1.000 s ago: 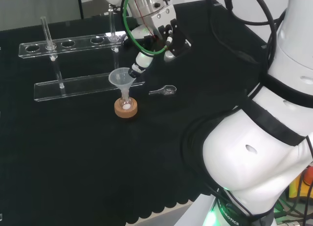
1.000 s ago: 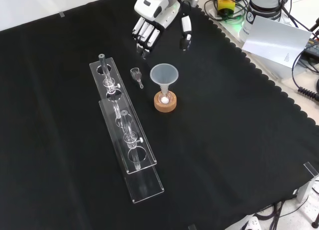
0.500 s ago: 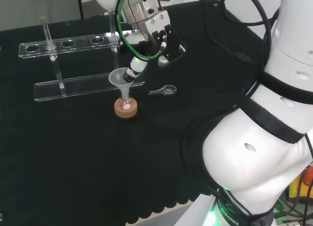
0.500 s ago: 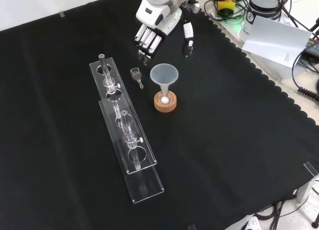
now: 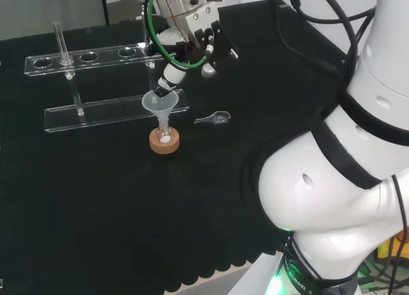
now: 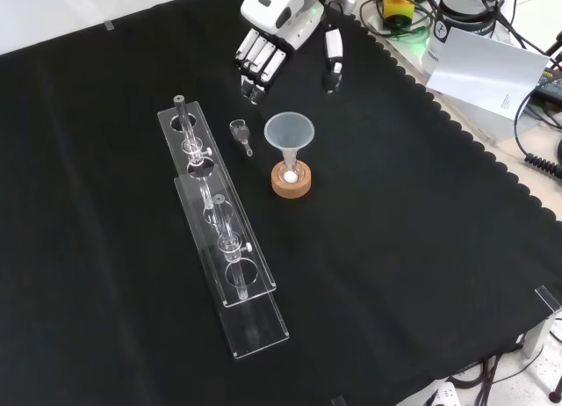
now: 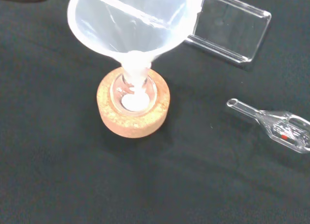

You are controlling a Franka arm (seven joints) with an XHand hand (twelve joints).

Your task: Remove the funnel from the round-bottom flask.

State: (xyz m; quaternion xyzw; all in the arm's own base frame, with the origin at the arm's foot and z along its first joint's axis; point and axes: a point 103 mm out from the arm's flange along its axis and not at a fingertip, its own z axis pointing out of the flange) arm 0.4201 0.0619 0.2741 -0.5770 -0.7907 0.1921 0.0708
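Observation:
A translucent white funnel (image 5: 158, 103) (image 6: 289, 131) (image 7: 129, 25) stands with its stem in the neck of a small round-bottom flask (image 7: 136, 94). The flask sits in a cork ring (image 5: 165, 141) (image 6: 291, 183) (image 7: 133, 110) and holds a little white matter at its bottom. My hand (image 5: 192, 33) (image 6: 273, 15) hangs above and just beyond the funnel, open, fingers (image 6: 254, 61) straight and thumb (image 6: 333, 61) spread apart. In the head view one fingertip (image 5: 164, 84) reaches close over the funnel's rim. Nothing is in the hand.
A clear two-tier test-tube rack (image 5: 108, 110) (image 6: 216, 214) (image 7: 228, 26) with a few glass tubes lies beside the flask. A small glass stopper (image 5: 215, 119) (image 6: 239, 131) (image 7: 282, 130) rests on the cloth between rack and funnel. The cloth's scalloped edge (image 6: 457, 134) runs at the front view's right.
The hand dipped toward the funnel, then drew back slightly; in the head view it has shifted left over the funnel's rim. Funnel and flask have not moved.

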